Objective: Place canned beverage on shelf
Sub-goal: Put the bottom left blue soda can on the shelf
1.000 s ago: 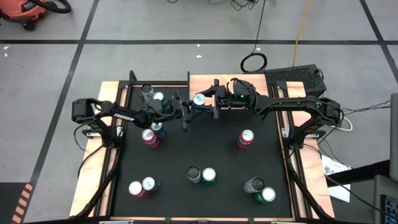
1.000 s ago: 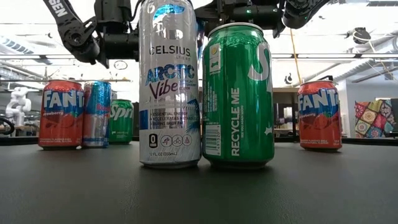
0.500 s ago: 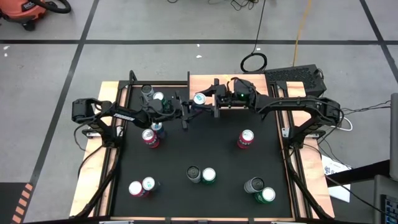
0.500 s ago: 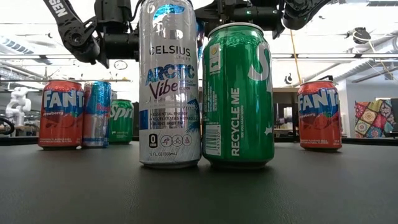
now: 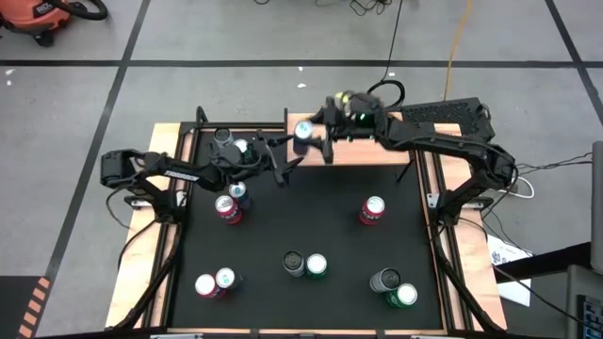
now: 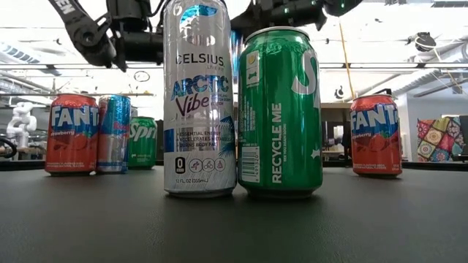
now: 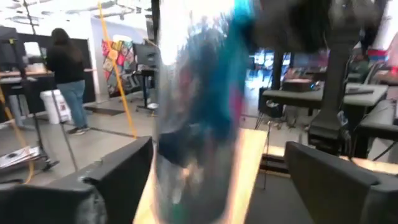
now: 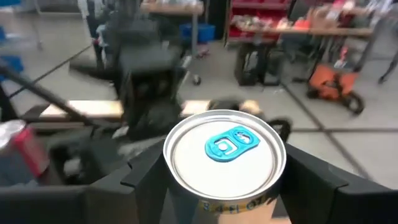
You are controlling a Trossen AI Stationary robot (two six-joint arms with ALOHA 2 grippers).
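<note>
Black table point(image 5: 311, 221) w/ cans point(image 5: 372, 210); wood shelf point(image 5: 363, 151) at far edge.

A: So how are the cams set up?

B: One's overhead, looking straight down on the whole black-topped table point(image 5: 311, 235). One sits at tabletop level, super close to a tall silver Celsius can point(image 6: 199, 98) and a green can point(image 6: 280, 113), facing the room.

A: And the wrists?

B: Both up close on the same blue-tabbed silver can point(image 8: 224, 163).

Twelve cans are counted from above: eleven stood on the tabletop point(image 5: 283, 226), one can point(image 5: 303, 131) held aloft; two arms.
</note>
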